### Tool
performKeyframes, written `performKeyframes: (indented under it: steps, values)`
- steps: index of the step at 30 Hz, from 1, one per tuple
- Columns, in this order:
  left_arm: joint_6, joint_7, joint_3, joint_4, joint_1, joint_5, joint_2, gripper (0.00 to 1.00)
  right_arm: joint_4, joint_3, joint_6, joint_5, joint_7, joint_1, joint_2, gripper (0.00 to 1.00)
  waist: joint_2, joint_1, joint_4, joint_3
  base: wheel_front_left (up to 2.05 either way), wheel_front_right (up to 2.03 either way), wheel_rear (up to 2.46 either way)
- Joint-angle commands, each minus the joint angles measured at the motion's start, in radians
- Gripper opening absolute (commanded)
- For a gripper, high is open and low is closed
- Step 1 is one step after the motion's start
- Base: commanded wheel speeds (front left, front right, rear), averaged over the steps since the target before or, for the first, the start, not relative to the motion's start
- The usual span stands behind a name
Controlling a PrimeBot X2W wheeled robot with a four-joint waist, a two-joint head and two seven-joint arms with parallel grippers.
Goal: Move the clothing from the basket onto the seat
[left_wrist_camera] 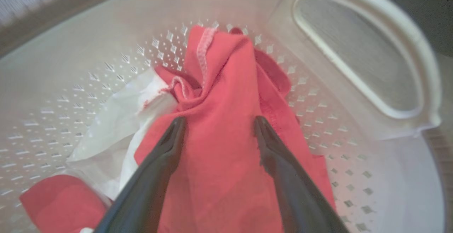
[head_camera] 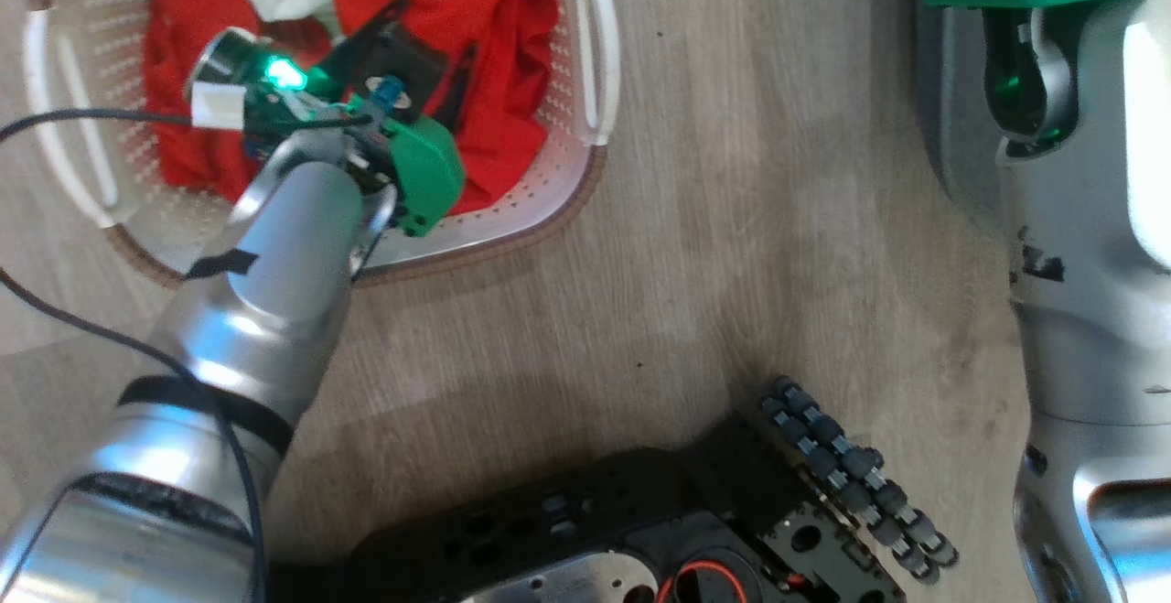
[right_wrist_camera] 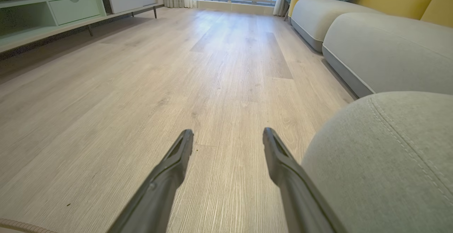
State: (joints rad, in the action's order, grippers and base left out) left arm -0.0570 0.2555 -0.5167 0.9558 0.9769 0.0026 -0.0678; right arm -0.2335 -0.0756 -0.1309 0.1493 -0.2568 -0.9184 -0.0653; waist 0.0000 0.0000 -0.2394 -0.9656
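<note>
The cream perforated basket stands on the wooden floor at the upper left of the head view, and its white handle shows in the left wrist view. Red clothing with a white part lies crumpled inside it. My left gripper reaches down into the basket, open. Its two dark fingers straddle a fold of the red clothing with nothing pinched; the left gripper hangs just over the fabric. My right gripper is open and empty above the floor, with the grey-green seat close on its right.
My black wheeled base fills the bottom of the head view. A black cable runs along the left arm. More grey seat cushions with yellow backs line the right wall, and a pale green cabinet the left. Open floor lies between.
</note>
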Motion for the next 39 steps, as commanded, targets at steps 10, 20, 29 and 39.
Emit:
performKeyframes:
  steps: [10, 20, 29, 39]
  values:
    - [0.087, -0.008, -0.007, 0.250, 0.103, 0.036, -0.038, 1.00, 0.056, -0.029, 0.000, 0.062, -0.005, 0.033, 0.015, 1.00, 0.0000, 0.0000, -0.069, -0.036, 0.00, 0.00, 0.00]
    - [0.051, -0.076, -0.036, 0.319, 0.126, 0.032, -0.039, 0.00, 0.049, -0.040, 0.000, 0.083, -0.005, 0.048, 0.015, 1.00, 0.0000, 0.0000, -0.084, -0.023, 0.00, 0.00, 0.00]
    - [0.011, -0.011, -0.012, 0.313, 0.092, -0.036, -0.008, 0.00, 0.024, -0.029, 0.000, 0.060, -0.005, 0.043, 0.015, 1.00, 0.0000, 0.0000, -0.040, 0.074, 0.00, 0.00, 0.00]
    - [-0.017, 0.006, 0.021, 0.187, -0.007, -0.137, 0.015, 0.00, -0.039, -0.019, 0.000, 0.009, -0.005, 0.095, 0.015, 1.00, 0.0000, 0.0000, 0.037, 0.247, 0.00, 0.00, 0.00]
